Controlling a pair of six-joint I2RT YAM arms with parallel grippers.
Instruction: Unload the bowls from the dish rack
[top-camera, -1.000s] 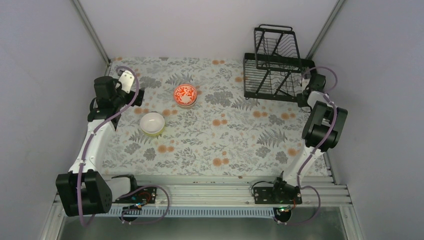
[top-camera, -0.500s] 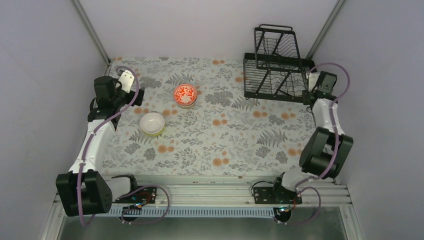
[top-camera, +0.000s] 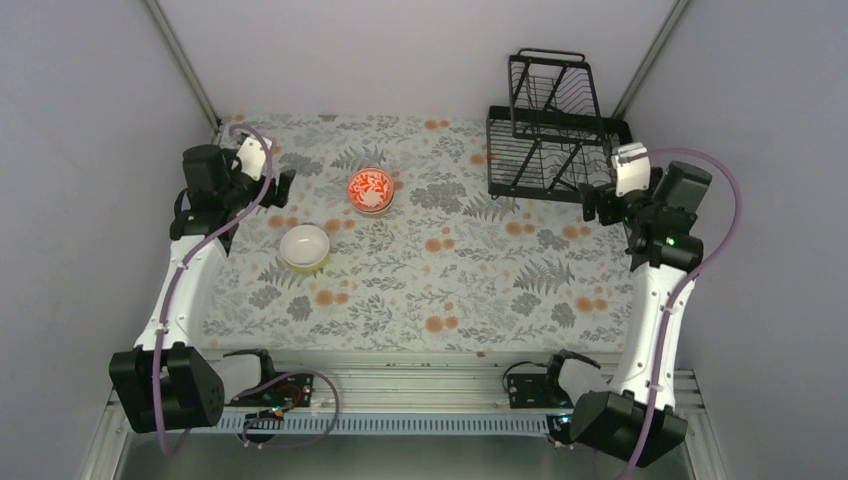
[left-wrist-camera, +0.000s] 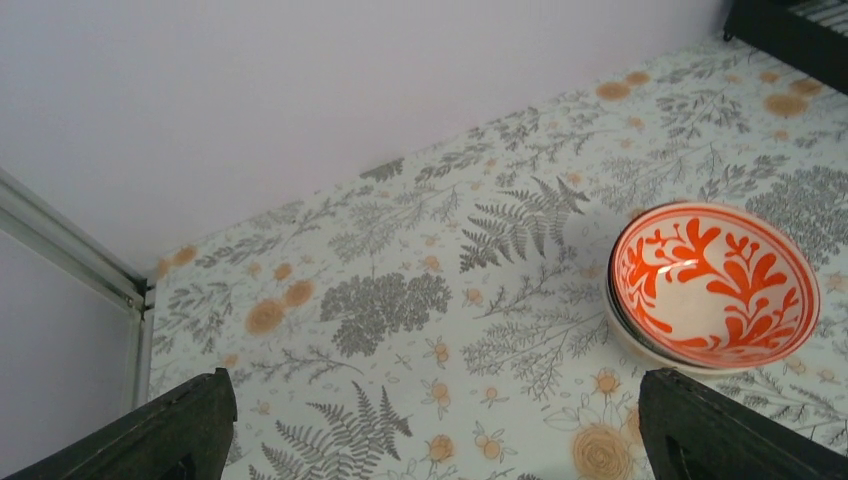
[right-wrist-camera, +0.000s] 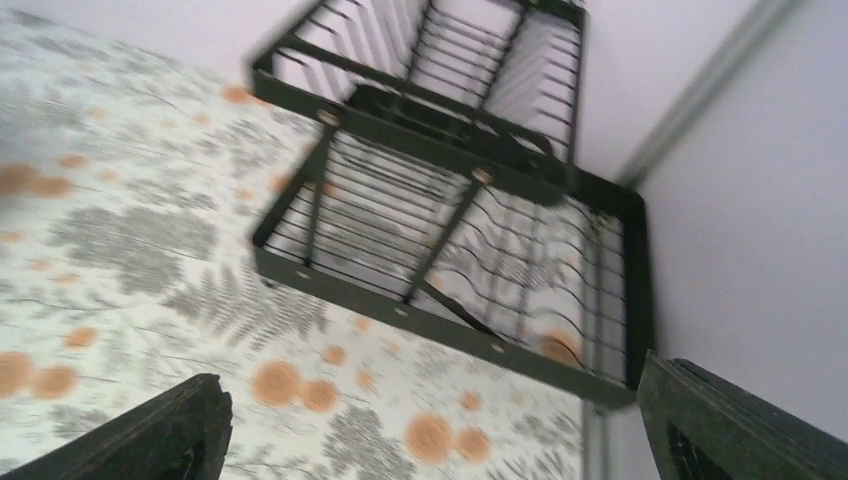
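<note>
Floral tabletop (top-camera: 450, 290), right pincer (top-camera: 594, 203) newly wide.

White-and-black arms (top-camera: 186, 272), apparently purple cables (top-camera: 736, 203)

A: Bright, even light from overhead; the red-patterned bowl (left-wrist-camera: 713, 285) casts only a faint, soft shadow.
B: Any blur?
A: Overhead and left wrist views are sharp. The right wrist view is smeared: the dish rack (right-wrist-camera: 400, 312) and tablecloth (right-wrist-camera: 130, 240) look soft.
</note>
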